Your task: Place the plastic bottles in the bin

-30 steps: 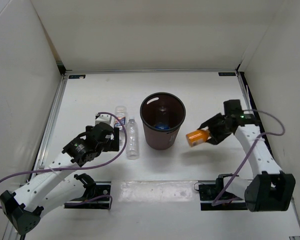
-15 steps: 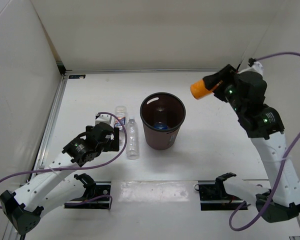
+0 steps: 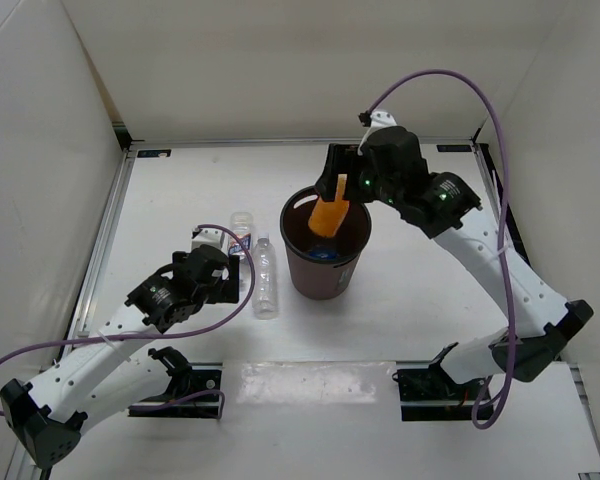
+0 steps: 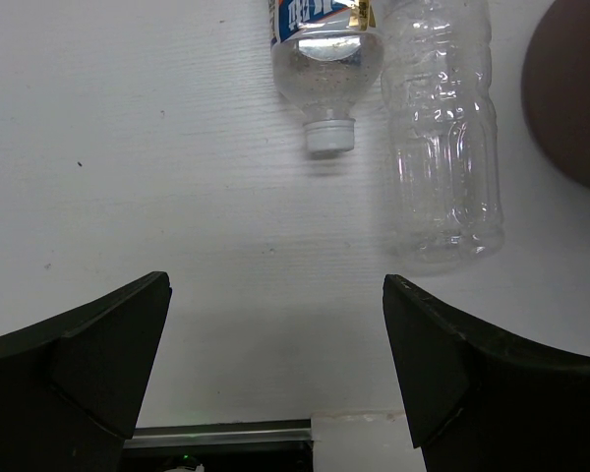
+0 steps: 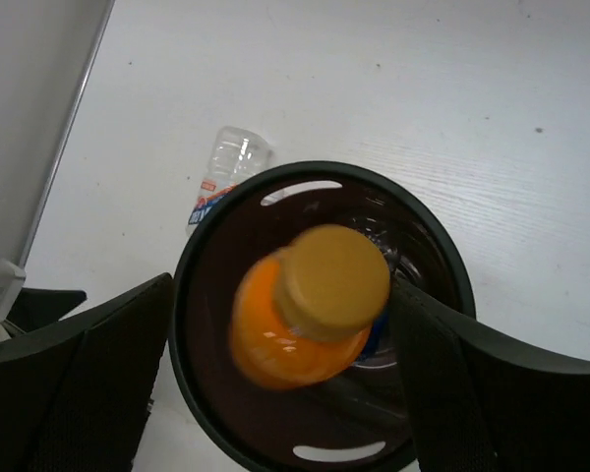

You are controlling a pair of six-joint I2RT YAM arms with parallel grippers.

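The stubby orange bottle hangs blurred, cap up, in the mouth of the dark brown bin. My right gripper is right above it, open, its fingers wide of the bottle. Something blue lies at the bin's bottom. Left of the bin lie a clear unlabelled bottle and a labelled clear bottle. My left gripper stands open on the near side of them, holding nothing.
White walls close off the table at the back and on both sides. A metal rail runs along the left edge. The bin's side shows at the right edge of the left wrist view.
My right arm carried the orange bottle up from the table right of the bin and over the bin's mouth, then opened; the bottle has come loose. The left arm has stayed still.
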